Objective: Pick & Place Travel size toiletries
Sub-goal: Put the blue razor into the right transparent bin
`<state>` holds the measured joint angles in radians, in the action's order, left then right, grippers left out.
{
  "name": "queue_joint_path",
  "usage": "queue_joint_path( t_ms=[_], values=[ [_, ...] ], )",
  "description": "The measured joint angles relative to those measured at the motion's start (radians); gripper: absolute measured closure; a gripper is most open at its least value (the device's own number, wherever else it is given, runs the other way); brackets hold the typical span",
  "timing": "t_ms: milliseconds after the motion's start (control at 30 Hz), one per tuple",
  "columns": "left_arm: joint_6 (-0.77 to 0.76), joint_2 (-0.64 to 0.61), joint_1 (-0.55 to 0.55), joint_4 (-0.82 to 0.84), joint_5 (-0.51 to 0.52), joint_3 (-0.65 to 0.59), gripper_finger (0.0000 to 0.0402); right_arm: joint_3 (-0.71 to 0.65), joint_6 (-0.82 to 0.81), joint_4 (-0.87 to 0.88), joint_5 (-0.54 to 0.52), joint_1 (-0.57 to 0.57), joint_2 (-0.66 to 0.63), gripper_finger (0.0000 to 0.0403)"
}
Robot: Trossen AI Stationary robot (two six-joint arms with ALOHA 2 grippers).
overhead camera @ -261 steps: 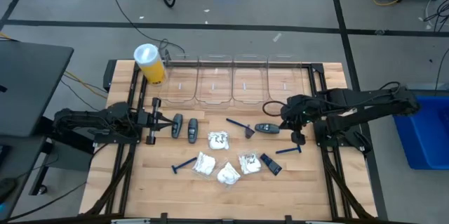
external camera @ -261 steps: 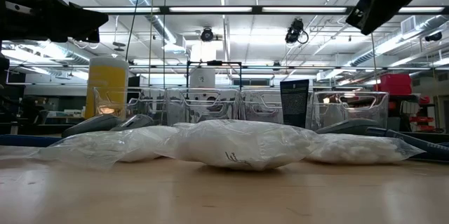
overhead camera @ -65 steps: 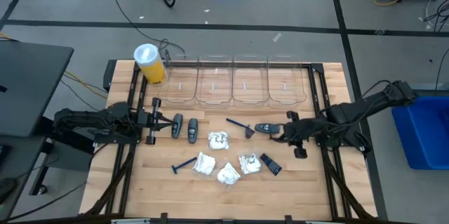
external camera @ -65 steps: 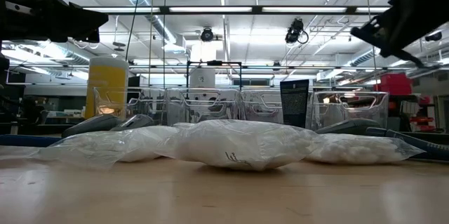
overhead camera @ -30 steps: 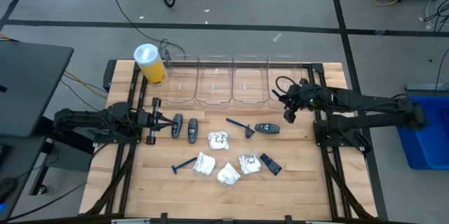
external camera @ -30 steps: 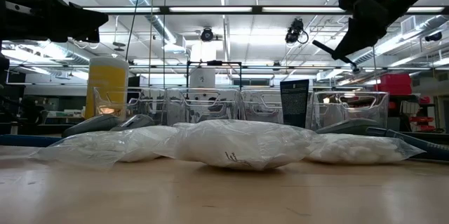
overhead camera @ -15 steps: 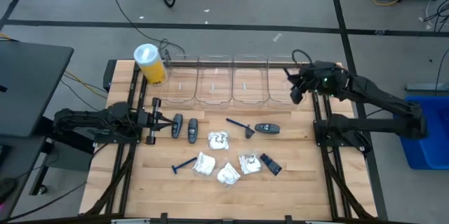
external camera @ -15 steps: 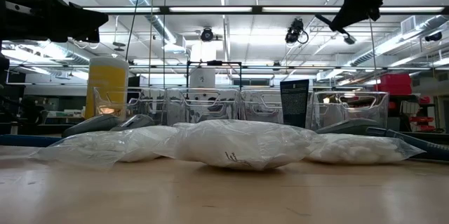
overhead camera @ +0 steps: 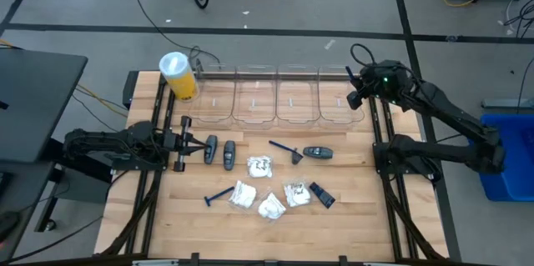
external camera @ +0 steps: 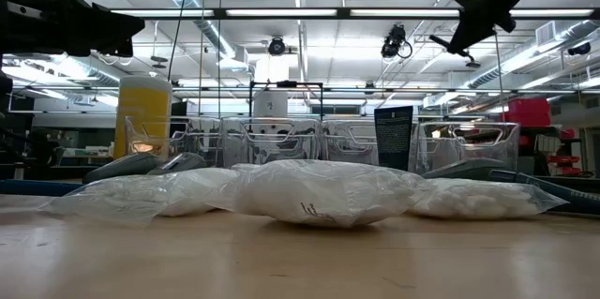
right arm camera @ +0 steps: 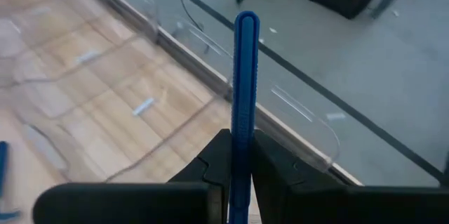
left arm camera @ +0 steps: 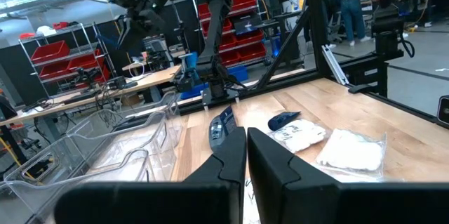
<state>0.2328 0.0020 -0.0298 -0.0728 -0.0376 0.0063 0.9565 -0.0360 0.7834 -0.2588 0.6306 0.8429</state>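
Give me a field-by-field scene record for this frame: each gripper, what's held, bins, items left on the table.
right gripper: raised over the rightmost clear plastic bin, shut on thin blue razor
left gripper: waiting at table's left side, shut, holds nothing
bins: four clear bins in a row at the far edge; contents cannot be told
blue razors on table: two
dark grey pieces: two beside the left gripper, both oval
white plastic packets: four, mid-table
yellow cylinder with white lid: far left corner, upright
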Motion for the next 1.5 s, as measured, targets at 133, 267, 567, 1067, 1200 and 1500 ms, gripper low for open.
queue_joint_path(
  t_ms=[133,267,567,1067,1200,1500],
  values=[
    [0.0,0.0,0.0,0.0,0.0,0.0,0.0377,0.0,0.0,0.001,0.0,0.034,0.046,0.0357],
    [0.0,0.0,0.0,0.0,0.0,0.0,0.0378,0.0,-0.001,0.008,0.0,0.062,0.108,0.0357],
    [0.0,0.0,0.0,0.0,0.0,0.0,0.0377,0.0,-0.011,0.007,0.004,0.12,0.26,0.0357],
    [0.0,0.0,0.0,0.0,0.0,0.0,0.0377,0.0,-0.046,0.035,0.124,0.183,0.47,0.0357],
    [0.0,0.0,0.0,0.0,0.0,0.0,0.0378,0.0,-0.045,0.045,0.166,0.189,0.505,0.0357],
    [0.0,0.0,0.0,0.0,0.0,0.0,0.0377,0.0,-0.045,0.047,0.166,0.189,0.52,0.0357]
  ],
)
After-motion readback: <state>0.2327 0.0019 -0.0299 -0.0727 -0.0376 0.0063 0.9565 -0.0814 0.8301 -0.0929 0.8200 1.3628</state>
